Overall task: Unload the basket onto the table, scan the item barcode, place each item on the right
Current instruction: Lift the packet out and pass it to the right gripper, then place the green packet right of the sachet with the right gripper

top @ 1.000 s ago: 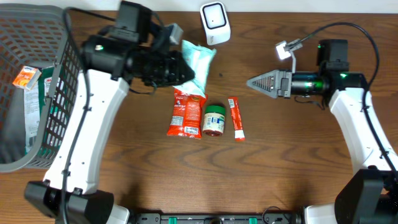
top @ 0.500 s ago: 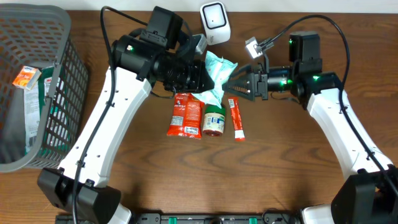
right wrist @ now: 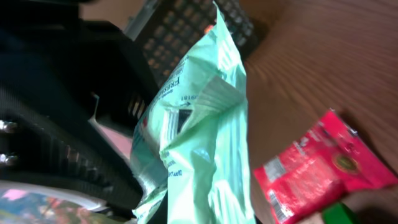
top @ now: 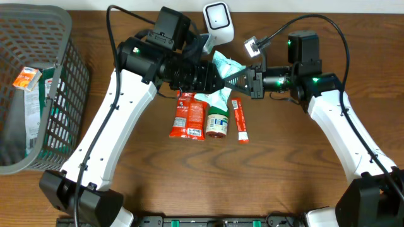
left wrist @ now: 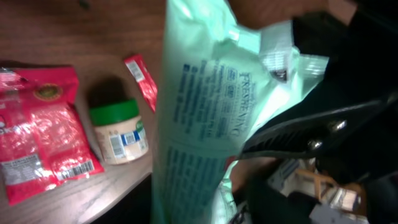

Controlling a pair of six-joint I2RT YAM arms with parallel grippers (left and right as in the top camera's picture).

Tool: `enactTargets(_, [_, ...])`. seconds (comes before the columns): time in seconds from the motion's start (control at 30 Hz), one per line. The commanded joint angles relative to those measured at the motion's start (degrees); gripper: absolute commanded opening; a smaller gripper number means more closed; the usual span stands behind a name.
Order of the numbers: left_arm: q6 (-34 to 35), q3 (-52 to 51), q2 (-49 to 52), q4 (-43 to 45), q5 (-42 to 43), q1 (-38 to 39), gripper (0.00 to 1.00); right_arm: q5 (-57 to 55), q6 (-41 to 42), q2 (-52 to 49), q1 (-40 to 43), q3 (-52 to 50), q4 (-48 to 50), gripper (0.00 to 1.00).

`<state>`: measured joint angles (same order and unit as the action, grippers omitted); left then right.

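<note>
1. Two hands meet at the mint-green pouch [top: 226,65]. It hangs in the air above the worktop [top: 284,176], just in front of the white scanner [top: 218,22] and over the red packet [top: 189,113] and the green-lidded jar [top: 217,121].
2. The right hand [top: 238,79] is closed tight on the pouch's edge. The left hand [top: 213,79] sits against the pouch's other side, but I cannot tell whether its fingers are pinching or parted.
3. The pouch looks light and soft. It is thin crinkled film, creased and bent where it is held, so it will likely flop and twist when turned.
4. The film is probably slick, so a shallow pinch may slip.
5. The best hold, I judge, is on the flat sealed seam at one end. That is clear of the print and leaves the printed face flat.
6. A small dark printed panel shows in the right wrist view, but it is too blurred to call a barcode. A curled face could hide the code from the scanner.
</note>
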<state>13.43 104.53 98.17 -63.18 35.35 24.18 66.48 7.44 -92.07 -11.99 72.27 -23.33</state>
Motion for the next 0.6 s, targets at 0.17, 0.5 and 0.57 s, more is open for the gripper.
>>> enactTargets(0.17, [-0.7,0.2,0.1,3.5,-7.8,-0.9,0.63,-15.0,-4.7,0.7,-0.6,0.7,-5.9,0.01])
enactTargets(0.5, [-0.9,0.2,0.1,1.4,-8.5,-6.9,0.65,-34.9,-14.3,0.6,6.6,0.7,-22.4,0.01])
enactTargets(0.57, [-1.1,0.2,0.1,0.5,-9.4,-7.0,0.65,-40.2,-16.7,0.5,7.9,0.1,-24.2,0.01])
